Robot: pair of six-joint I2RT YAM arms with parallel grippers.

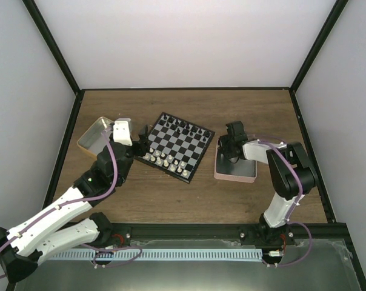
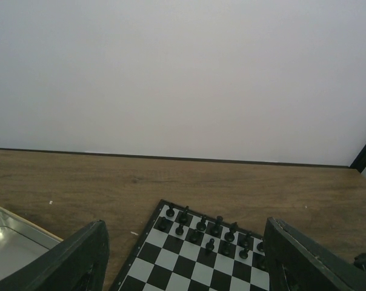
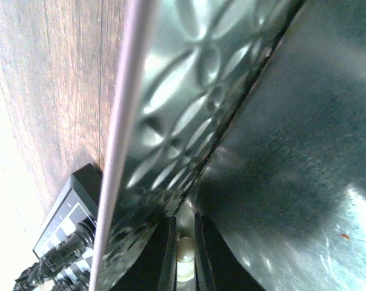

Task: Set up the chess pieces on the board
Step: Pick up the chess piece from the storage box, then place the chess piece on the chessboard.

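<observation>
**A:** How do the right fingers (image 3: 165,260) stand?

**B:** Pressed together on a cream-white piece (image 3: 185,247). They sit low on the smooth floor of the pink tray (image 3: 129,91), close to its wall.

**A:** So the lift is the step in hand?

**B:** It looks so. A straight rise should clear the rim before any swing toward the board (image 1: 177,145), just left of the tray on the worktop (image 1: 243,109). The piece is tiny, so a slow carry guards against slipping.

**A:** And the left fingers (image 2: 74,260)?

**B:** Spread wide, holding nothing, at the board's left corner. They are best kept off the cream row (image 1: 165,160).
</observation>
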